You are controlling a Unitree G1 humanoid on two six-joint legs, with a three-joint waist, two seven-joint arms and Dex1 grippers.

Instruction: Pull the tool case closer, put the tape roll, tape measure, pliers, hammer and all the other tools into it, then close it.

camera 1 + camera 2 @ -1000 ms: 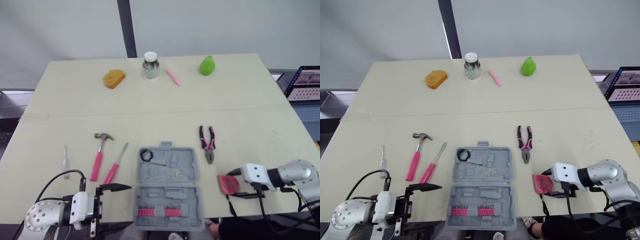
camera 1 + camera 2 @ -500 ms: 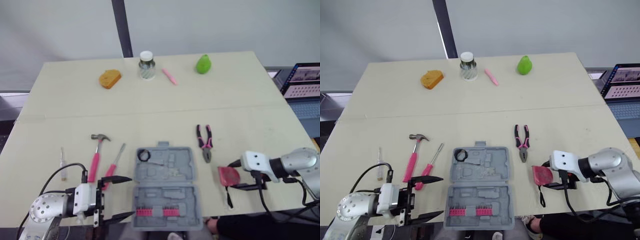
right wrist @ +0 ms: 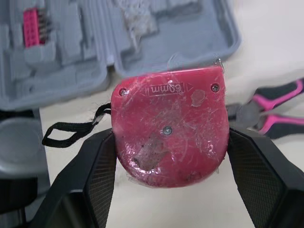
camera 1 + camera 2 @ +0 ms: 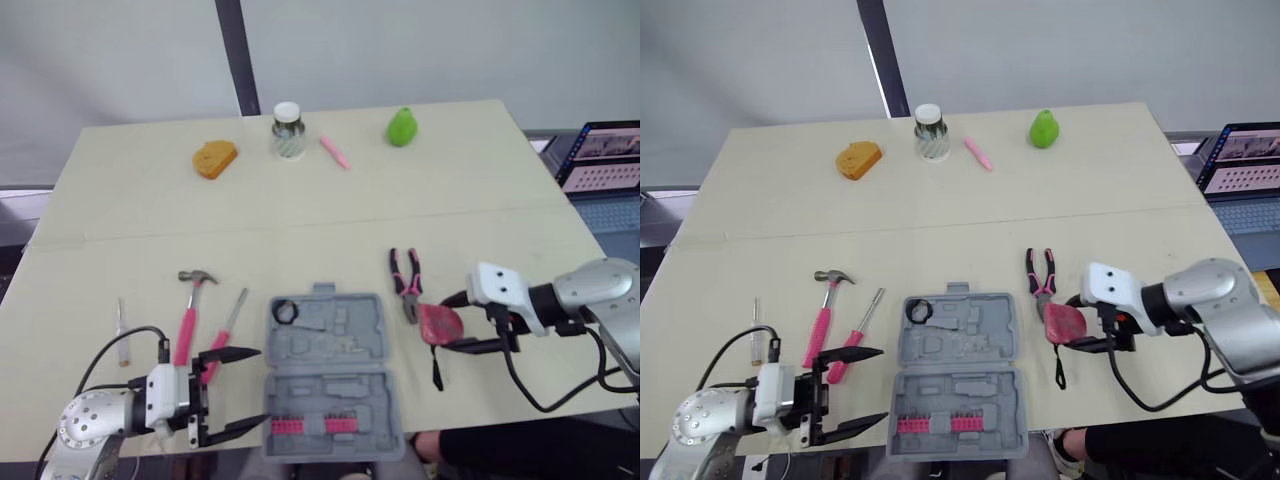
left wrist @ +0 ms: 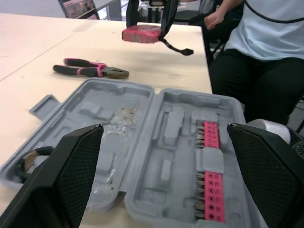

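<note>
The grey tool case (image 4: 335, 370) lies open near the table's front edge, with a black tape roll (image 4: 289, 311) in its far-left corner and pink bits in its near half. My left gripper (image 4: 260, 386) is open just left of the case, facing its inside (image 5: 161, 142). My right gripper (image 4: 452, 322) is shut on the red tape measure (image 4: 436, 323), held right of the case with its black strap dangling. The pink pliers (image 4: 407, 285) lie just beyond the tape measure. The hammer (image 4: 190, 310) and a pink screwdriver (image 4: 225, 328) lie left of the case.
A small clear-handled tool (image 4: 121, 320) lies at the far left. Along the back edge are an orange sponge (image 4: 215, 159), a jar (image 4: 286, 130), a pink marker (image 4: 335, 152) and a green pear (image 4: 402, 127). A laptop (image 4: 598, 155) stands off the right side. A person (image 5: 266, 47) sits at the front edge.
My right gripper has carried the tape measure left and away from the front edge, up beside the pliers and the case. My left gripper has come up beside the case's left edge.
</note>
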